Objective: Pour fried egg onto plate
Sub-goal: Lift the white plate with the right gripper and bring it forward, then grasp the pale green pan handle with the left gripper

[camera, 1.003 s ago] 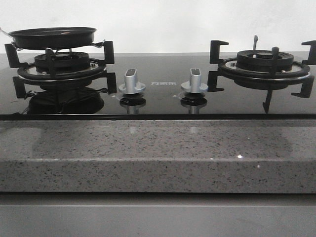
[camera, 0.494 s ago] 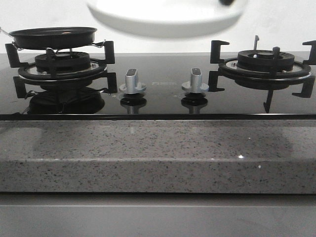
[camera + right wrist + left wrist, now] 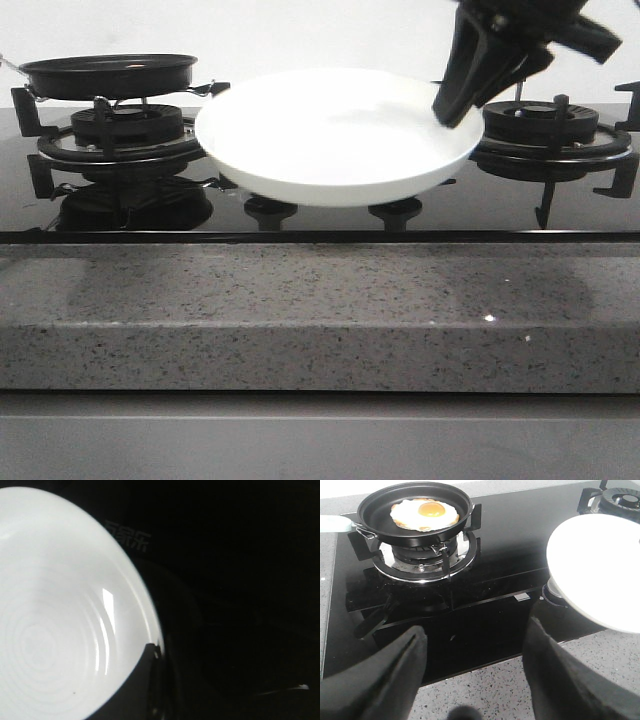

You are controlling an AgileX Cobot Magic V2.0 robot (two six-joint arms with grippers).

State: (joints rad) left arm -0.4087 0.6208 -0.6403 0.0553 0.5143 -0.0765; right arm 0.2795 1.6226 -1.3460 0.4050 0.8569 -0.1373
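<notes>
The fried egg (image 3: 424, 514), white with an orange yolk, lies in the black frying pan (image 3: 415, 530) on the left burner; the front view shows only that pan (image 3: 105, 76) side-on. My right gripper (image 3: 452, 105) is shut on the right rim of the white plate (image 3: 335, 140), holding it in the air over the stove's middle. The same plate (image 3: 60, 615) fills the right wrist view, where my right gripper (image 3: 152, 652) pinches its edge. The plate (image 3: 600, 575) also shows in the left wrist view. My left gripper (image 3: 475, 650) hangs open over the counter's edge, nothing between its fingers.
The black glass hob (image 3: 320, 215) carries a left burner grate (image 3: 125, 150) and a right burner grate (image 3: 550, 130). The plate hides the two knobs. A speckled grey stone counter (image 3: 320, 310) runs along the front. The pan's pale handle (image 3: 335, 524) sticks out sideways.
The plate, held by my right gripper, came in from above and has dropped to hover over the hob's middle, covering the two knobs. The pan has not moved.
</notes>
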